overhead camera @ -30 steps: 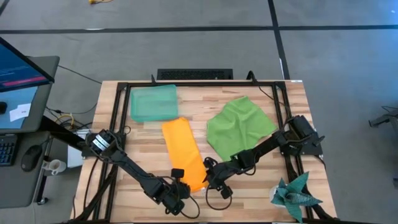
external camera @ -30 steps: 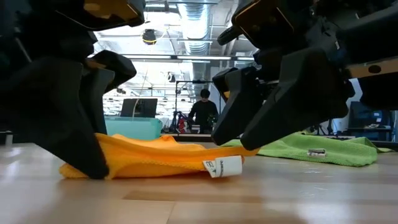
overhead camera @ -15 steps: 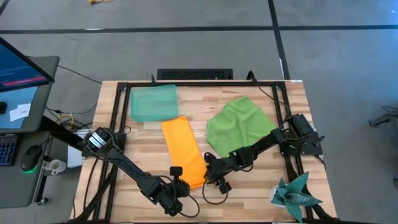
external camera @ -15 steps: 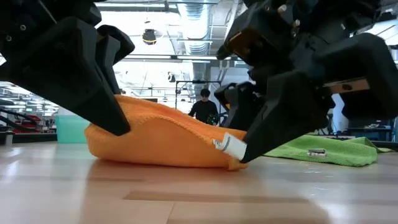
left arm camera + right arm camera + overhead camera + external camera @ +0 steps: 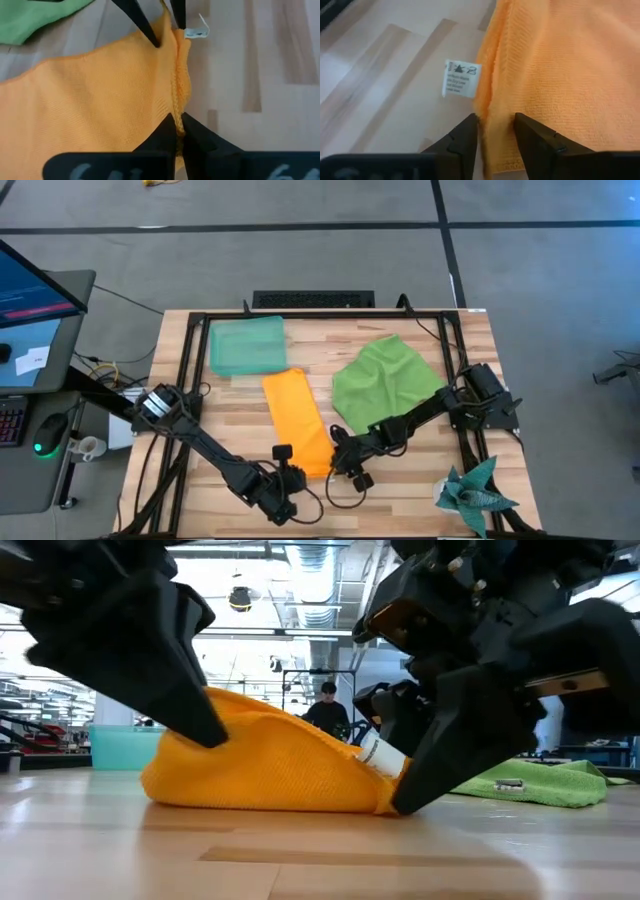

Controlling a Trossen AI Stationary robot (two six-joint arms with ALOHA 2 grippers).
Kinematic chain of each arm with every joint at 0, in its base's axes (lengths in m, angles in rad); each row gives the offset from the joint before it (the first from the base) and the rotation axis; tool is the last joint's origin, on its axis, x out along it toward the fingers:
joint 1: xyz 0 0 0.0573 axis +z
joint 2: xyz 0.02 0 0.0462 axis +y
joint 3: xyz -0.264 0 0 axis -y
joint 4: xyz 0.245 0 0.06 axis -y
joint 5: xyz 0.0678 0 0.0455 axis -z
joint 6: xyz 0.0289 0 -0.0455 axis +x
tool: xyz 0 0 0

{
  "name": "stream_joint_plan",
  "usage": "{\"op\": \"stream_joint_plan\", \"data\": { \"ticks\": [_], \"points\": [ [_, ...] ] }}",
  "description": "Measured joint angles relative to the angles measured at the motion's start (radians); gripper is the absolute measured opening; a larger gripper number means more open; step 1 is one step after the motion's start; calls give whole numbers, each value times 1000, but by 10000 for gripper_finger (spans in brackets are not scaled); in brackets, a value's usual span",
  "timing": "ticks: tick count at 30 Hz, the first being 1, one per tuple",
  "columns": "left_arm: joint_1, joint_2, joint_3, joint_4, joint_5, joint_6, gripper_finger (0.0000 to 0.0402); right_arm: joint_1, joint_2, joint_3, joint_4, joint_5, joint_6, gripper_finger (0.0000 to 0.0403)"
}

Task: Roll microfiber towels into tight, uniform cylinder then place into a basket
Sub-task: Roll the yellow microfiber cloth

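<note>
The orange microfiber towel [image 5: 295, 415] lies folded into a long strip running from far to near. Its near end [image 5: 260, 765] is raised in a hump while the far part lies on the table. My left gripper [image 5: 178, 122] is shut on the near hem toward the left corner. My right gripper [image 5: 496, 125] is closing on the same hem at the right corner, beside the white label [image 5: 461, 78]. The green towel [image 5: 385, 385] lies spread out at the right. The basket [image 5: 247, 345] stands at the far left with nothing in it. My left gripper pinches the orange towel's near hem [image 5: 176, 107] between its two fingers. It comes slanting down from the near side. The hem is lifted off the table and the cloth slopes away from it toward the far side. My right gripper has the near hem's right corner [image 5: 492, 107] between its two fingers [image 5: 532, 132], right beside the label. It comes slanting down from the near right. That corner is not yet held, but the label is raised.
A spiky teal star-shaped object [image 5: 475, 490] sits at the near right corner. A black frame [image 5: 330, 315] runs round the table's edge. Bare wood shows near the front edge [image 5: 320, 860]. A person [image 5: 328, 715] stands far off in the room.
The orange towel's near end has risen off the table into a rounded hump while its far part stays flat. The label corner has gone up, and my right gripper is closing on it. My left gripper has raised its part of the hem.
</note>
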Motion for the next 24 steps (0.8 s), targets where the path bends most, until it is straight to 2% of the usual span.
{"op": "stream_joint_plan", "data": {
  "ticks": [6,13,18,24],
  "points": [
    [3,0,0,0,-32,-20,6,1,0,0,-5,17,-2,96],
    [1,-1,1,-45,-35,-64,6,1,-2,0,-6,19,-2,15],
    [-8,-1,7,-118,-32,-110,6,2,-12,0,-8,20,-2,18],
    [-30,-1,86,-279,-24,-159,6,22,-74,1,-15,23,23,6]
  ]
}}
